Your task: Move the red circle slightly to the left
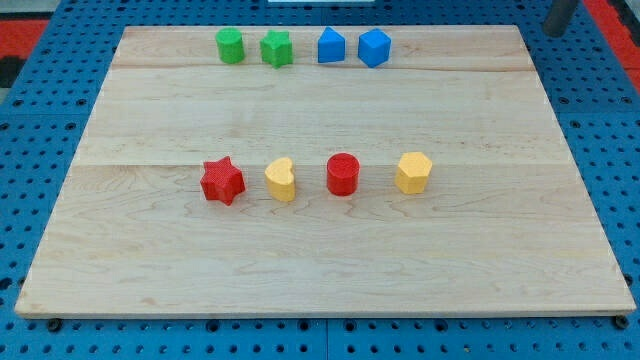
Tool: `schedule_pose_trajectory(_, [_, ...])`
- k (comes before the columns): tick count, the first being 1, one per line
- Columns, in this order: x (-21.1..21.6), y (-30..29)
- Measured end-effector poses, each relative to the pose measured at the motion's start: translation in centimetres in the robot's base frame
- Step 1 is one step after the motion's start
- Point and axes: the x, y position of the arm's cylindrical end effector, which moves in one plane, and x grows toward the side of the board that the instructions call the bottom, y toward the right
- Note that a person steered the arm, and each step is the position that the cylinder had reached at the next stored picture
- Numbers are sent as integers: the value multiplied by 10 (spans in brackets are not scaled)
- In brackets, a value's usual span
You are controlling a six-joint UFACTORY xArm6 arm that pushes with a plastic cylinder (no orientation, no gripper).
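Wood, near edge: the pale table (320,270) lies bare along the view's bottom, a broad strip with nothing on it.
Middle row: red star (222,181), yellow heart-like block (282,179), red circle (343,174) and yellow hexagon (413,172), running from the view's left to its right, each apart from the next.
Task block: the red circle stands third in that row, near the table's centre, untouched.
Room to the left: only a narrow gap separates the red circle from the yellow heart-like block, so a slight shift fits and little more.
Risk: a push carried too long would likely drive the circle into the yellow block and knock the row out of line; an off-centre push could send it curving toward the view's top or bottom.
Approach: a leftward push has to start between the circle and the yellow hexagon, another tight gap where the hexagon could be clipped.
Far row: green cylinder (230,46), green star (277,49), blue house-shaped block (331,47) and blue hexagon (374,48), close to the top edge, well apart from the work.
Rod: a dark shaft (560,17) shows at the view's top right, beyond the table; my tip is in view at its lower end.
Hand: none fitted, so no grasp to report.
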Motion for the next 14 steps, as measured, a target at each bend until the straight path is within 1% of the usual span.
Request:
schedule_pose_trajectory(1, [31,-22])
schedule_pose_trajectory(2, [57,-31])
schedule_pose_trajectory(4, [96,-65])
schedule_pose_trajectory(8, [159,-194])
schedule_pose_trajectory(10, [163,-212])
schedule_pose_trajectory(13, [226,-273])
schedule_pose_trajectory(14, [248,-278])
